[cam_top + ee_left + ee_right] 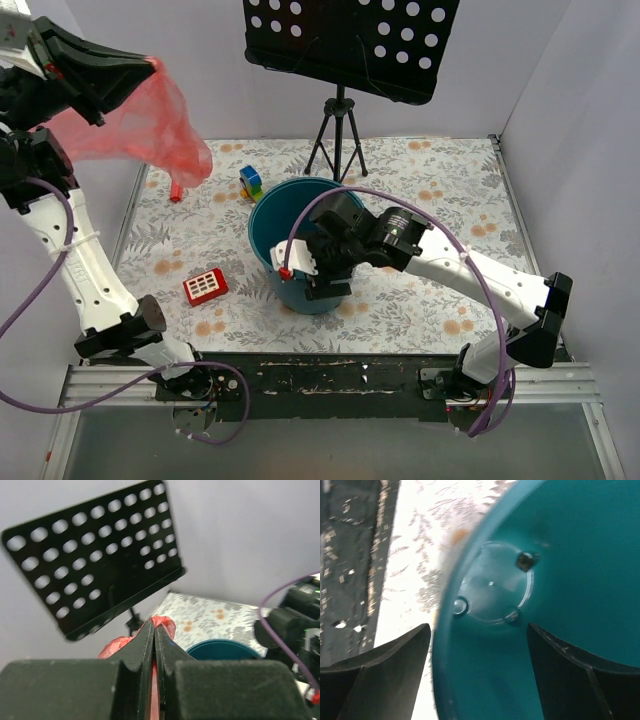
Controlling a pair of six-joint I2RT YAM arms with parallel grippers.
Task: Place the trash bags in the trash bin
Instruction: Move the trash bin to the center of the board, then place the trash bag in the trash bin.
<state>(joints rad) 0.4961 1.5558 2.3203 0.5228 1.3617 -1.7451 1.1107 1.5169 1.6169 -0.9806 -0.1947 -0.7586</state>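
Red-pink bag pinched in left tool; right tool straddles bin.

1. Left arm: white shells on the long sections, black housings at the joints.
2. Right arm: same white sections and black joints, with a small green mark on the black housing near the wrist.
3. Purple cable runs in loose loops along each arm.
4. Left gripper: two black fingers tapering to thin tips, set in matte black blocks.
5. Right gripper: two black wedge-shaped fingers. The overhead view shows a white block with a small red part beside them.
6. Both bases are black.
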